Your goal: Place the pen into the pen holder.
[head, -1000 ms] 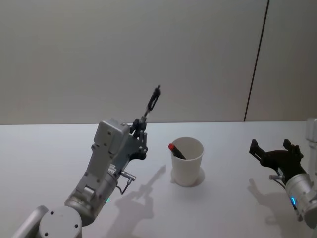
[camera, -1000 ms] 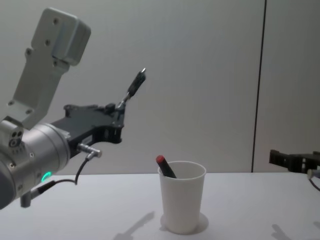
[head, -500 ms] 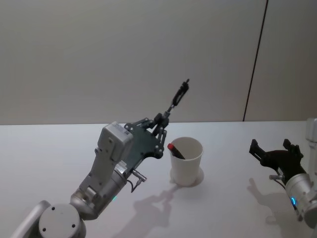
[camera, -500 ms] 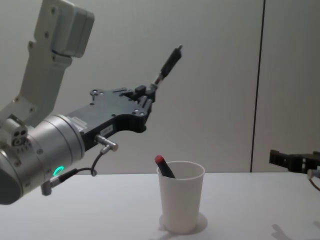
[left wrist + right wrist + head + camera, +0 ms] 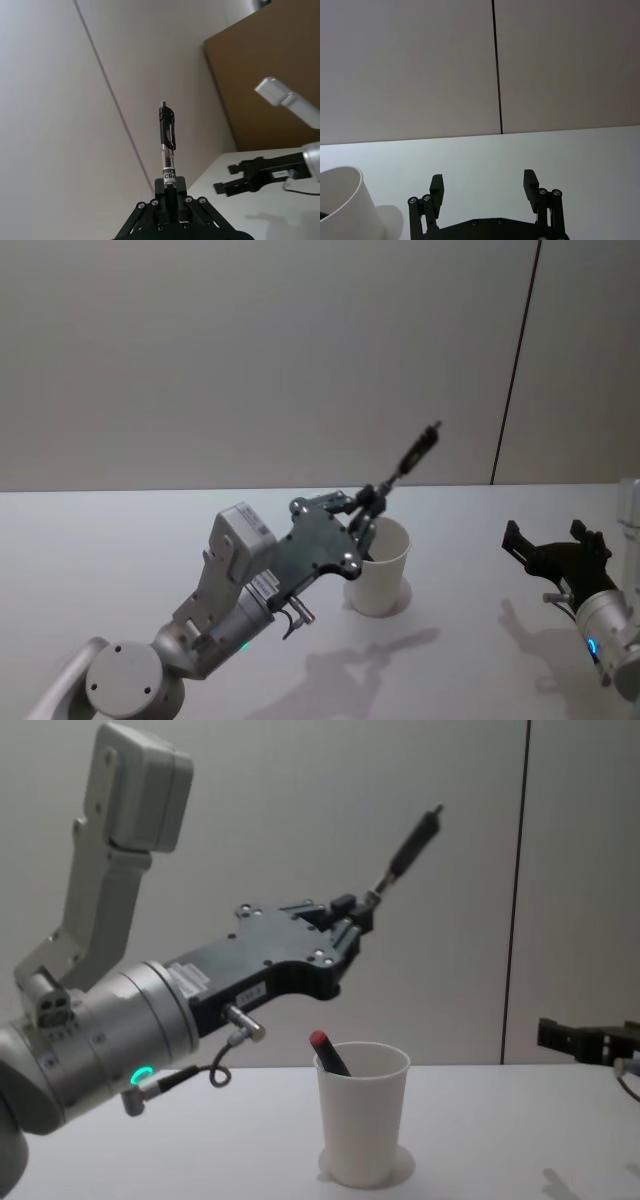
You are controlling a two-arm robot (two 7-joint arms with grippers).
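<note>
Left gripper was the working one: jaws pinched on the lower end of the pen, gripping the barrel just under the printed label per the left wrist view. The pen was up in the air, not in the cup.

The held end sat roughly above the cup, a bit left of its centre in the chest view, with clear air between gripper and rim. The long axis ran up and off to the robot's right, with the clip end highest, out past the cup's right wall. So the pen pointed away from the opening, not into it.

The cup stood upright on the table, mouth up. A red-tipped marker leaned inside against the left of the rim.

Right gripper was parked low over the table, well off to the right of the cup. Its jaws were spread with nothing between them. The left arm was clearly the nearer.

My read: the next move hinged on axis vs opening. The near end to the cup was the held one and the far end was the free one. The wrist would have to bring the pen close to vertical over the mouth and lower it held end first, or swing the clip end round and down.

Either way, release had to happen inside the rim. A tall paper cup probably tips easily if the gripper body nudged it sideways. With the marker on the left of the mouth, the right half looked like the freer target
</note>
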